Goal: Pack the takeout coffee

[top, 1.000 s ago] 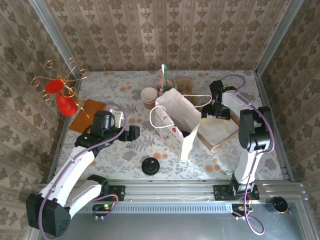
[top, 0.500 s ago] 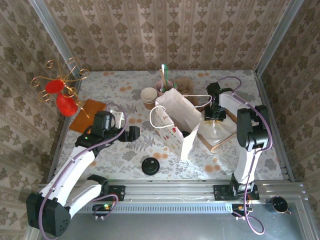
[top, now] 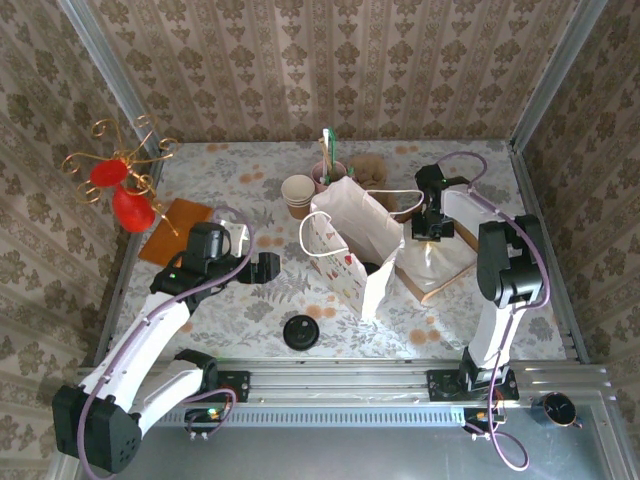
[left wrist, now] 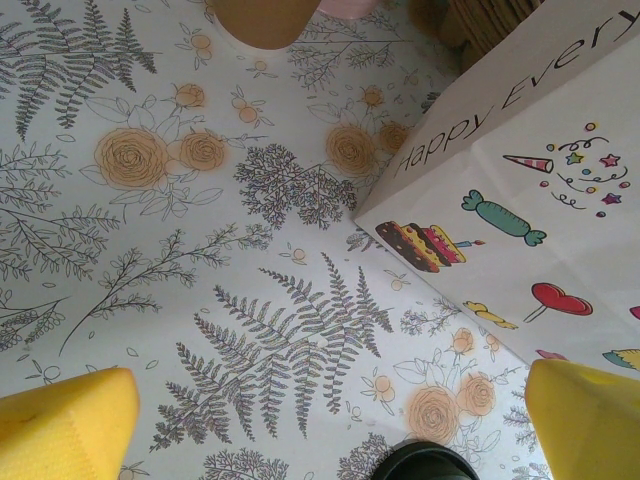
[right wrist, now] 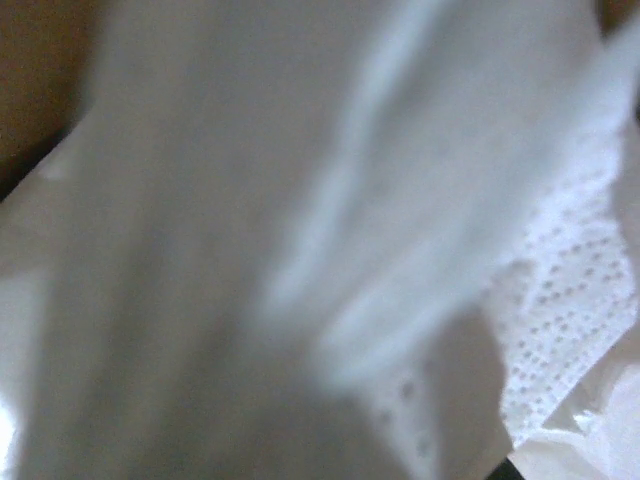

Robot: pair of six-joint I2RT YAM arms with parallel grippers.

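The white paper bag stands open mid-table; its printed side faces my left wrist camera. Low inside its mouth sits a dark round top that looks like the takeout coffee's black lid; the cup itself is hidden. My left gripper hovers left of the bag, open, its yellow fingertips wide apart over bare tablecloth. My right gripper is down on a stack of white napkins right of the bag. White embossed napkin lies blurred right against the lens, hiding the jaws, which are shut on it.
A lone flat black lid disc lies near the front. Lidless beige cups and a pink cup with a green straw stand behind the bag. An orange mat and a red-and-gold ornament are at the left.
My right gripper has closed from open on the napkin stack after shifting slightly left, and the napkins' edge has changed shape. The left arm has stayed still.
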